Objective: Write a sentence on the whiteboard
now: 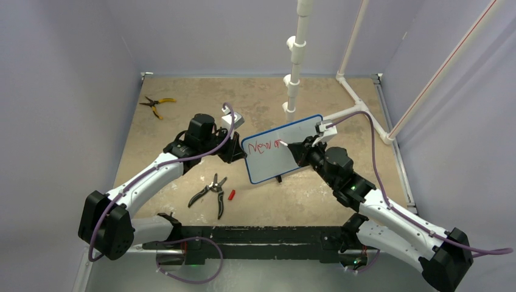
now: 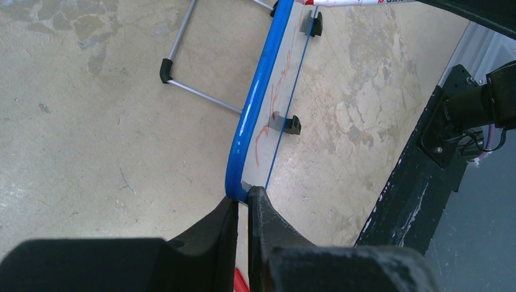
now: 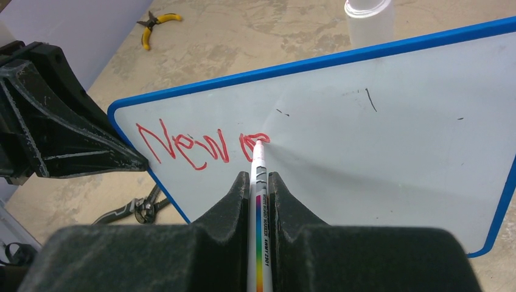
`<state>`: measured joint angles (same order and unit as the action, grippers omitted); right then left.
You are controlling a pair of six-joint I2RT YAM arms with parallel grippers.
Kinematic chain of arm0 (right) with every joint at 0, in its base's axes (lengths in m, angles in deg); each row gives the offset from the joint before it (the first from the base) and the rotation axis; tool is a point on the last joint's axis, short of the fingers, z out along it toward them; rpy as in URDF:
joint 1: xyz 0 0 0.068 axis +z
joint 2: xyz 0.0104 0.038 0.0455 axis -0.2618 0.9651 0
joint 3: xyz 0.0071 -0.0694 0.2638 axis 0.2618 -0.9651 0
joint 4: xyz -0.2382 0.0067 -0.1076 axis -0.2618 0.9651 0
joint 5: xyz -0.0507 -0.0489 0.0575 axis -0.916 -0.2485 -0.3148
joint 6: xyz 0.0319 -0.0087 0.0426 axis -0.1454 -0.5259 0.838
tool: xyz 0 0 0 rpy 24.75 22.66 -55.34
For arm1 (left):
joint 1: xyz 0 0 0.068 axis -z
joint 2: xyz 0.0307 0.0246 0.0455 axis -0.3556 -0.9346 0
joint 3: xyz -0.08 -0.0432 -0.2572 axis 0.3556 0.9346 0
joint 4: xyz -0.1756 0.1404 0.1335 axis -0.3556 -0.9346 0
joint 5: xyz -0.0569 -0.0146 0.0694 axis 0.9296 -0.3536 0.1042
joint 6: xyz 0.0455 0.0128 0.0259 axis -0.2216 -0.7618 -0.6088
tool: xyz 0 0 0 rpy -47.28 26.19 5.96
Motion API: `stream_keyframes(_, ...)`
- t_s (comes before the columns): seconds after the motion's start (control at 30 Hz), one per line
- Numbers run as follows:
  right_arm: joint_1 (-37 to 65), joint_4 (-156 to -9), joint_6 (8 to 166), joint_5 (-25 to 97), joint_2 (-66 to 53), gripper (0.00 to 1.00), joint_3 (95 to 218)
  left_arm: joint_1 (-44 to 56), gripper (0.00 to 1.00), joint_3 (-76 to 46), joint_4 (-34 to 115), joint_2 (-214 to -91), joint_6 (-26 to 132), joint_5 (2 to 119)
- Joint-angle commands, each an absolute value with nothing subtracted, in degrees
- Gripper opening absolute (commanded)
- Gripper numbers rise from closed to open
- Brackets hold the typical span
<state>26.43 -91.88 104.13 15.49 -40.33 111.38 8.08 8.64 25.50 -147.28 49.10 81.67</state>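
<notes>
The whiteboard [image 1: 298, 137], white with a thin blue frame, stands tilted mid-table; it also shows in the right wrist view [image 3: 389, 146] and edge-on in the left wrist view [image 2: 252, 109]. My left gripper [image 1: 236, 149] [image 2: 242, 204] is shut on its left edge. My right gripper [image 1: 293, 148] [image 3: 260, 179] is shut on a white whiteboard marker [image 3: 258, 201] with a rainbow stripe, its red tip touching the board. The sentence [image 3: 195, 145] reads "New" in red plus one started letter, seen smaller in the top view [image 1: 263, 146].
Black-handled pliers [image 1: 210, 193] and a red marker cap [image 1: 231, 195] lie in front of the board. Yellow-handled pliers [image 1: 155, 104] lie at the back left. A white pipe post [image 1: 294, 73] and white pipe frame [image 1: 365, 109] stand behind the board.
</notes>
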Motion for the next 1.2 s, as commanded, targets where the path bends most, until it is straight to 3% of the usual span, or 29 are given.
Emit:
stream_keyframes(0.0,26.29,-94.67,102.81,16.31,-40.89,0.00,112.06,7.91,0.00,8.06,27.93,-145.95,47.33,81.61)
stream_keyframes(0.53,26.27,-93.61,103.32,15.25,-44.17,0.00,112.12,7.91,0.00,8.04,28.02,-145.99,47.33,81.53)
stream_keyframes(1.17,26.31,-93.47,103.80,17.10,-39.55,0.00,111.20,7.91,0.00,8.14,27.97,-146.19,47.33,81.46)
